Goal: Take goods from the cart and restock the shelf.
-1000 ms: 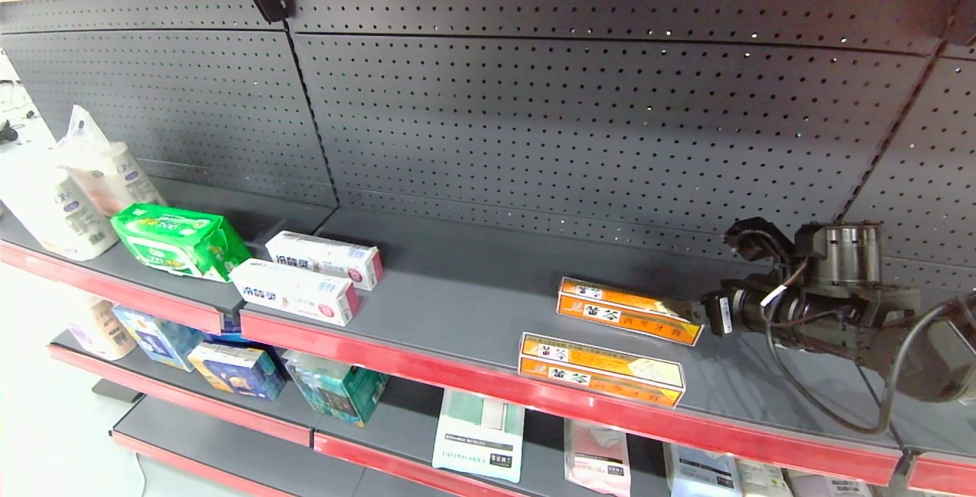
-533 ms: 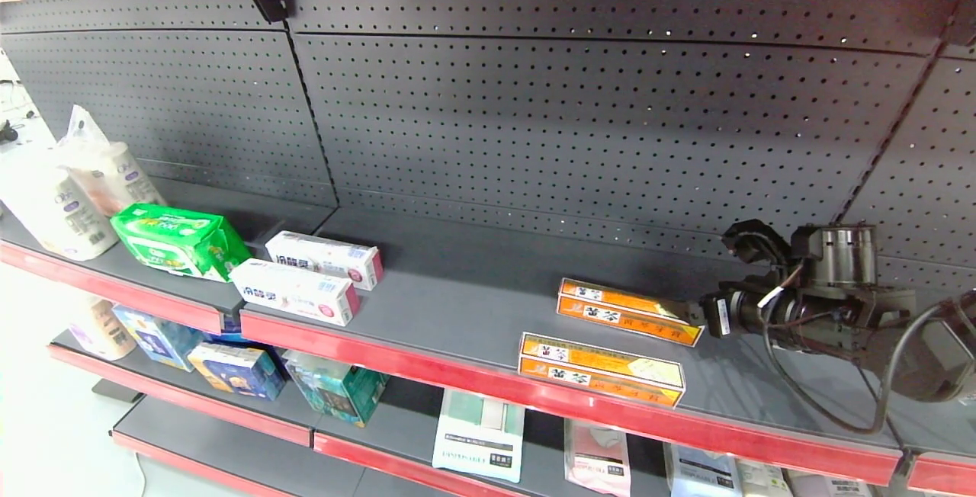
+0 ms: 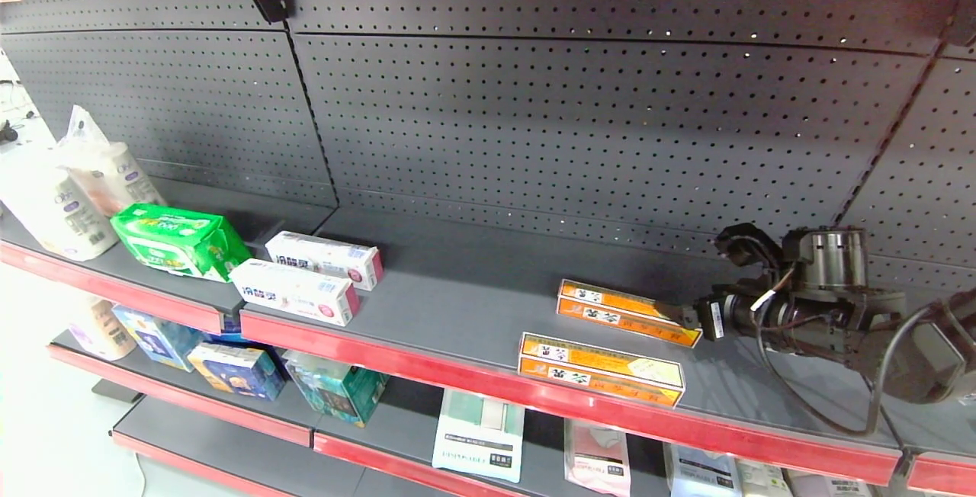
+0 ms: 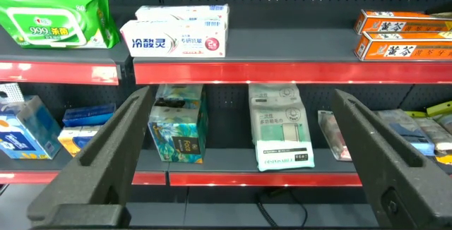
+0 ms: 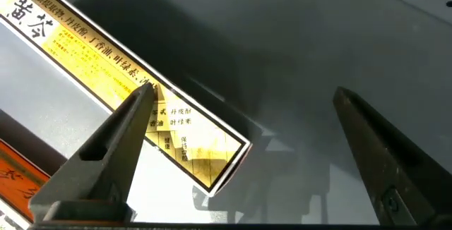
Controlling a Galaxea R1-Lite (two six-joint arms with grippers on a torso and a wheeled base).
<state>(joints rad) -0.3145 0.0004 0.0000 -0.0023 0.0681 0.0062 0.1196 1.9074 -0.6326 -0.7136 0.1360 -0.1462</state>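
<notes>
Fingers (image 5: 113, 159) of the right gripper (image 3: 684, 315) stand wide apart and empty at the right end of the rear orange box (image 3: 621, 311). It lies on the shelf (image 3: 473, 283) behind a second orange box (image 3: 600, 368). The left gripper (image 4: 241, 96) is spread wide too, facing the shelves.

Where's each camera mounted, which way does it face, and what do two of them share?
Head view: on the head, facing the shelf, tilted down; right gripper at the rear orange box.
Left wrist view: on the left wrist, facing the shelf fronts; open left gripper.
Right wrist view: on the right wrist, looking down on that box's end; open fingers.
Shared: head and left wrist both show white boxes.
</notes>
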